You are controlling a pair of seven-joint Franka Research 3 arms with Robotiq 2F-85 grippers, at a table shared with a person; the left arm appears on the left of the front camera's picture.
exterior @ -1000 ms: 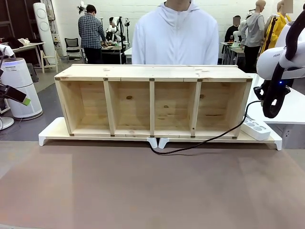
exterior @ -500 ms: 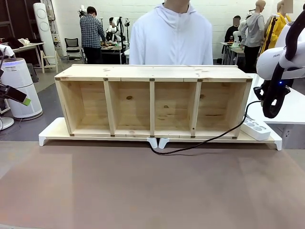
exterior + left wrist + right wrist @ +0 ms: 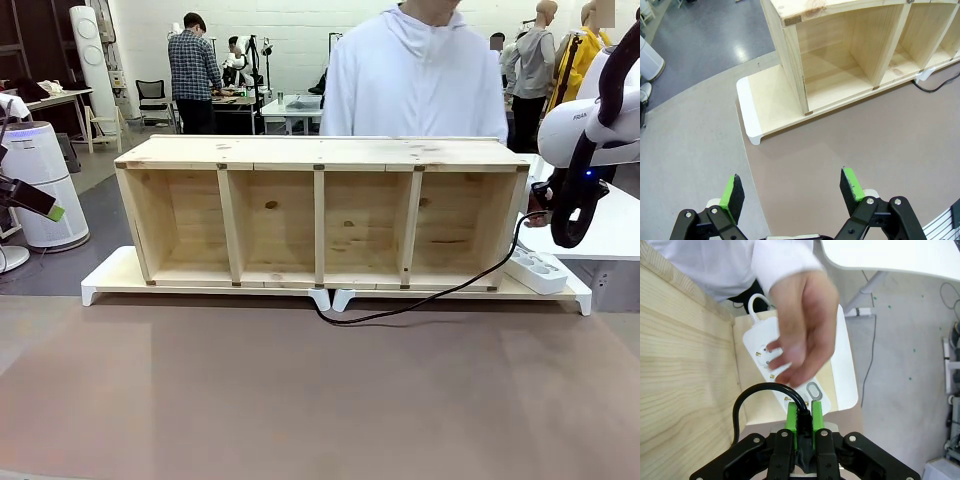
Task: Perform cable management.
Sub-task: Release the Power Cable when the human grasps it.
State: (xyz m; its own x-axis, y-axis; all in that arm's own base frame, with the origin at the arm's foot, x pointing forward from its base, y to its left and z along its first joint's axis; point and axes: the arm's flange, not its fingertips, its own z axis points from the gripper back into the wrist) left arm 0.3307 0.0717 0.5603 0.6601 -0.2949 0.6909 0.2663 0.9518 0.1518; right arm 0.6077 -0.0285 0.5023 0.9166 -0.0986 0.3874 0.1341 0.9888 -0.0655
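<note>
1. Black and glossy, the cable [image 3: 420, 298] runs along the brown tabletop [image 3: 300, 400] from under the middle of the wooden shelf unit [image 3: 320, 210], then climbs at the shelf's right end toward my right arm.
2. My right hand [image 3: 801, 422] is clamped shut on the cable's plug end [image 3: 801, 416]; the cord loops out leftward from between the green pads [image 3: 790, 424].
3. Just beyond that grip lies the white power strip [image 3: 771, 347], resting on the pale wooden base board [image 3: 846, 380] beside the shelf.
4. A person's hand [image 3: 802, 325], coming out of a white sleeve [image 3: 782, 257], hovers over the strip; I cannot tell if it touches.
5. My left hand [image 3: 792, 187] hangs over the tabletop near the board's left corner [image 3: 751, 117], fingers spread wide, holding nothing.
</note>
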